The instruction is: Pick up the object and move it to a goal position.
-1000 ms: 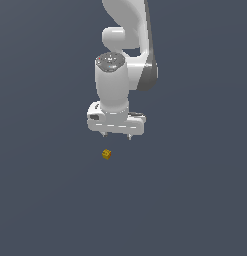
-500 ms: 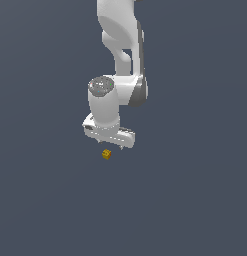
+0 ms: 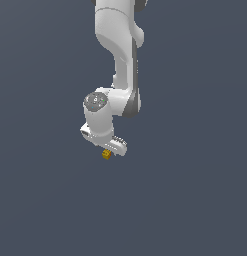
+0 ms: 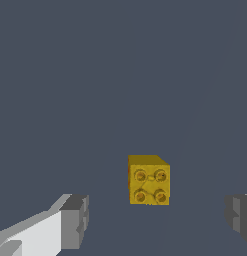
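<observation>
The pincer (image 4: 155, 222) hangs released, fingers (image 4: 75, 222) spread wide, with the yellow studded cube (image 4: 148, 180) between them, touching neither.

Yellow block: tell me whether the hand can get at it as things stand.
Probably yes. The hand hangs just above the yellow block, its fingers spread wide with the block between them in the wrist view. Nothing else stands in the way.
</observation>
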Tool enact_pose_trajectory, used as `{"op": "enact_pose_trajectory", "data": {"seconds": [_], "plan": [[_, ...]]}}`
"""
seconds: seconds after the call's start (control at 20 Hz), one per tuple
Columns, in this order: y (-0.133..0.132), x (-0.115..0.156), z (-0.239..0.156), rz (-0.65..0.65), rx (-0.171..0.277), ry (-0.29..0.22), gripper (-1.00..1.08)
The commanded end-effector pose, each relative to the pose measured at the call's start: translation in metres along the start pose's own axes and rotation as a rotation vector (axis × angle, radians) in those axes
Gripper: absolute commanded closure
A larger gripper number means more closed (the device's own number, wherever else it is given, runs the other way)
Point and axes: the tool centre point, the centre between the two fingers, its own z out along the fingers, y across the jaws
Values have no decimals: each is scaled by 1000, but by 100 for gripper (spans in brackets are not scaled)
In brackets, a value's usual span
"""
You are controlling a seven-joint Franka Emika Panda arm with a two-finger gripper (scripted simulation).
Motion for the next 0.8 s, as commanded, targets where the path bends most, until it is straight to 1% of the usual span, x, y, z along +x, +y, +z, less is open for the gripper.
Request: {"op": "enact_pose_trajectory", "data": {"seconds": [0.0,0.3,0.75], "plan": [[1,1,3,10,-1,1,-92],[1,0,10,5,-1,0,-92],[2,0,49,10,-1,1,-92]]}}
